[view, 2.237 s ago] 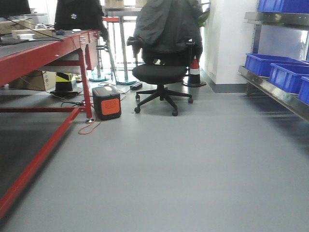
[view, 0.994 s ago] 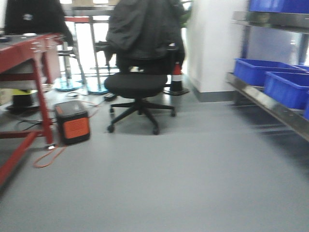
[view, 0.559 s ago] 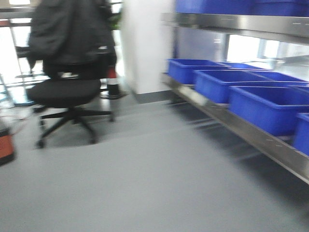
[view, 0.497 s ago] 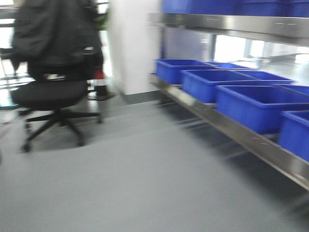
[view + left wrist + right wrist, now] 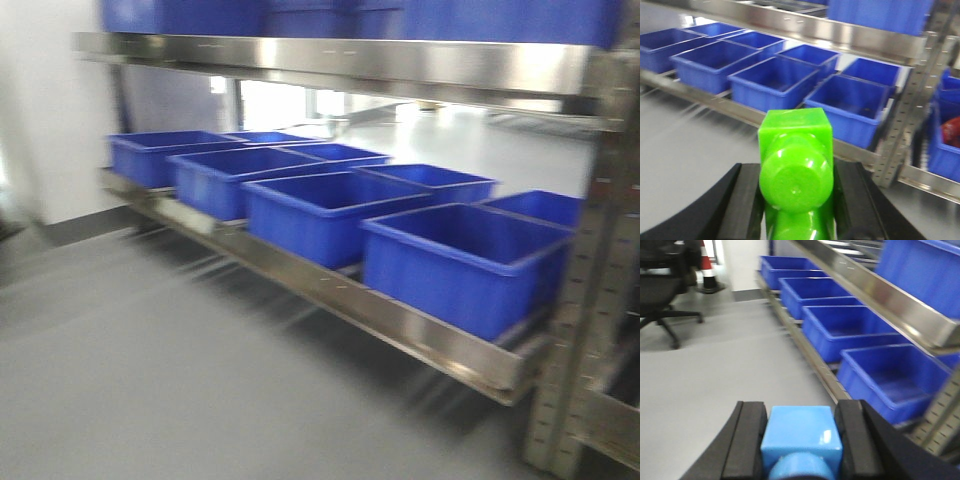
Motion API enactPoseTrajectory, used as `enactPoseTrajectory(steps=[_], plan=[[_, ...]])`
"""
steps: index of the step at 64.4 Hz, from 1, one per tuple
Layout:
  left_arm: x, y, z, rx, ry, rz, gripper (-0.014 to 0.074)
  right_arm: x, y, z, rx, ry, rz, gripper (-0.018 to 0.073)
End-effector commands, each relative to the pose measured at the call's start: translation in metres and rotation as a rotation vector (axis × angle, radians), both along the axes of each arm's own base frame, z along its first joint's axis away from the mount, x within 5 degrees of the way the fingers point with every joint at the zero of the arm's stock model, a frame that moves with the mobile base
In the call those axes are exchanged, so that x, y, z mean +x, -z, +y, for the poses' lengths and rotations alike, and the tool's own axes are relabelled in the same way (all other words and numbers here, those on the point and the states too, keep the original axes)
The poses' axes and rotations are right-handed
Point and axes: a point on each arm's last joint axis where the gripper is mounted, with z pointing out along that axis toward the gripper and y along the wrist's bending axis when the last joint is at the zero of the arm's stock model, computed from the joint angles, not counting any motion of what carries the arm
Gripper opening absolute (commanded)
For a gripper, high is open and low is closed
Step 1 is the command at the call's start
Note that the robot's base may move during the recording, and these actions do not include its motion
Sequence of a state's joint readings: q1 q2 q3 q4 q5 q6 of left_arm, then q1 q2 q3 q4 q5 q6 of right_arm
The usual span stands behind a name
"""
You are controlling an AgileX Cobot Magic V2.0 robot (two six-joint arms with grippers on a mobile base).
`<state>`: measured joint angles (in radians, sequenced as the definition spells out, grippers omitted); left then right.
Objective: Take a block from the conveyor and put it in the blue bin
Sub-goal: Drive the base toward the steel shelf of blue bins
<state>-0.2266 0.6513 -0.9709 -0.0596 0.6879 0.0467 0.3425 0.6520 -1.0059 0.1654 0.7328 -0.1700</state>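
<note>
The light sky-blue block [image 5: 801, 432] sits between the black fingers of my right gripper [image 5: 800, 411], which is shut on it above the grey floor. A bright green block [image 5: 795, 150] is clamped in the same way in my left gripper [image 5: 798, 171]. A row of several blue bins [image 5: 465, 262] stands on the low steel shelf ahead, all open at the top. In the right wrist view the nearest blue bin [image 5: 892, 382] lies to the right of the gripper. From the left wrist, a blue bin [image 5: 774, 80] shows beyond the green block. The conveyor is out of view.
A steel rack [image 5: 400, 320] carries the bins, with a perforated upright post [image 5: 590, 300] at its right end and an upper shelf [image 5: 350, 60] holding more blue bins. A black office chair [image 5: 660, 295] and a traffic cone [image 5: 707, 270] stand back left. Something red [image 5: 951, 131] lies in a far-right bin.
The front view has swung right: the red table, the orange box and the office chair have left the frame, and the rack of blue bins now fills it, much closer.
</note>
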Motion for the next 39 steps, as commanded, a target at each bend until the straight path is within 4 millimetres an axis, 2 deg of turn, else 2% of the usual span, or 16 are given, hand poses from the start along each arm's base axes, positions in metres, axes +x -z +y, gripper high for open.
enactPoseTrajectory(steps=[1, 39], plan=[[-0.0013, -0.0027, -0.0007, -0.018, 0.006, -0.027, -0.0111, -0.0001, -0.0018, -0.0006, 0.003, 0.004, -0.025, -0.0154], [-0.0013, -0.0027, -0.0007, -0.018, 0.006, -0.027, -0.0111, -0.0001, -0.0018, -0.0006, 0.003, 0.004, -0.025, -0.0154]])
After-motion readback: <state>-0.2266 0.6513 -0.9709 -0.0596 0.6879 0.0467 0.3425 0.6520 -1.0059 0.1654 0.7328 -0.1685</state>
